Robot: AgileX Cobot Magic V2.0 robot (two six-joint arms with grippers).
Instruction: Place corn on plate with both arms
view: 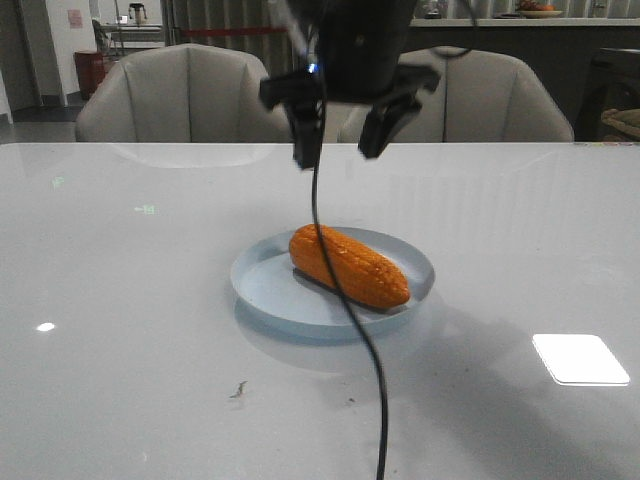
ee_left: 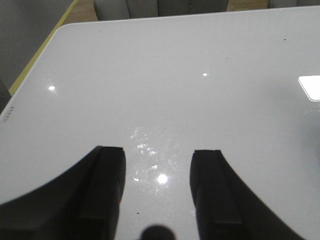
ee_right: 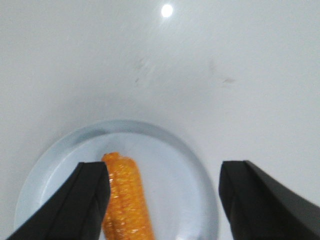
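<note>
The bumpy orange corn (view: 349,264), tapered toward lower right, lies slantwise on the glossy pale blue plate (view: 262,283) at frame centre. Above it hangs the right gripper (view: 340,134), fingers spread wide, holding nothing; its cable (view: 365,350) crosses the corn. The left gripper (ee_left: 157,195) is likewise spread, empty, over bare glossy white table (view: 120,300). Chairs (view: 180,95) stand behind the far edge.

Two beige armchairs (view: 185,92) stand behind the glossy white table (view: 120,300), with a counter (view: 520,22) beyond.
</note>
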